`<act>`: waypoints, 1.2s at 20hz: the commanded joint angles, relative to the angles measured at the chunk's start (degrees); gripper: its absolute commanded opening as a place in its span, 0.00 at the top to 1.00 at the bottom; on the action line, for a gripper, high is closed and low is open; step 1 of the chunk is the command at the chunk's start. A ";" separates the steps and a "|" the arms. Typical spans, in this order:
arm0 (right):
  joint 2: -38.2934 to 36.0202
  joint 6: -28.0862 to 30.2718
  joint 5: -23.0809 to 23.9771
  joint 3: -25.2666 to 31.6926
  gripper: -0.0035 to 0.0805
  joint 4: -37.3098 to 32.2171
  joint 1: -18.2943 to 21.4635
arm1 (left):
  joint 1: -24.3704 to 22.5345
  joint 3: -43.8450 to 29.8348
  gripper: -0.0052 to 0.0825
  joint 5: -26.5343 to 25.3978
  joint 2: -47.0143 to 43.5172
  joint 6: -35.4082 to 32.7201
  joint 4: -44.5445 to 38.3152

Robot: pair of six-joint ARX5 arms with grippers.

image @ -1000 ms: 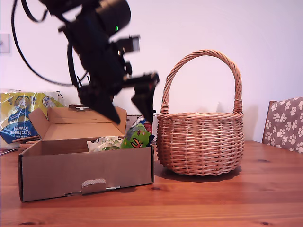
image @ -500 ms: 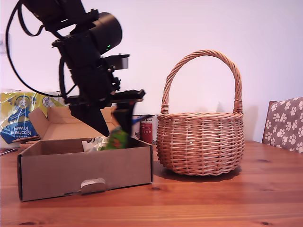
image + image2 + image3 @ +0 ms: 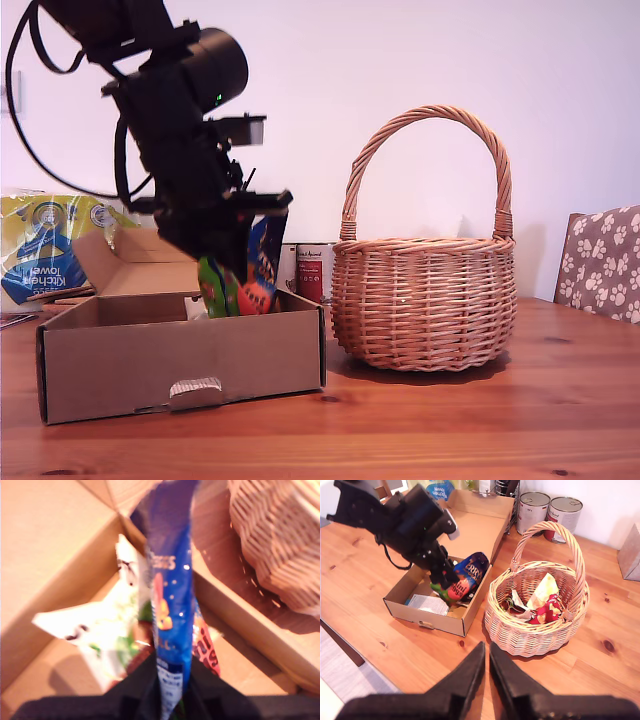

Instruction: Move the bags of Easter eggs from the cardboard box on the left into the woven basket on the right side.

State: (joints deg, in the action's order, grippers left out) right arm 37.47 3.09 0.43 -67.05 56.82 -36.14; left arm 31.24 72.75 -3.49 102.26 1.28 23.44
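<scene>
My first gripper [image 3: 238,258] is shut on the green bag of Easter eggs with a blue top [image 3: 252,272], held upright partly in the cardboard box [image 3: 180,352]. The first wrist view shows that bag [image 3: 172,580] gripped in the jaws, still partly in the box [image 3: 40,555], with a white bag [image 3: 100,630] lying inside. The woven basket [image 3: 425,300] stands at the exterior view's right of the box. From high above, my second gripper [image 3: 486,651] is shut on nothing and looks down on the box [image 3: 436,623], the held bag [image 3: 466,579] and the basket [image 3: 520,635].
Several packets [image 3: 540,600] lie in the basket. A yellow-and-blue kitchen towel pack [image 3: 40,240] stands behind the box, and tins [image 3: 532,505] stand behind the basket. A paw-print chair back [image 3: 600,260] is at the exterior view's right. The box lid [image 3: 140,262] is folded back.
My first gripper came down open into the box, shut on the green bag and now holds it upright partly in the box.
</scene>
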 commanded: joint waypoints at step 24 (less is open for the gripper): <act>-0.24 0.00 -0.04 0.31 0.97 0.96 -0.22 | 6.32 1.20 0.90 23.93 4.66 -7.34 -32.20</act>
State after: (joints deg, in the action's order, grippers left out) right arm 37.47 3.07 0.43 -67.05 57.82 -36.14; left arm 37.52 74.76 20.38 106.45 -5.23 -6.83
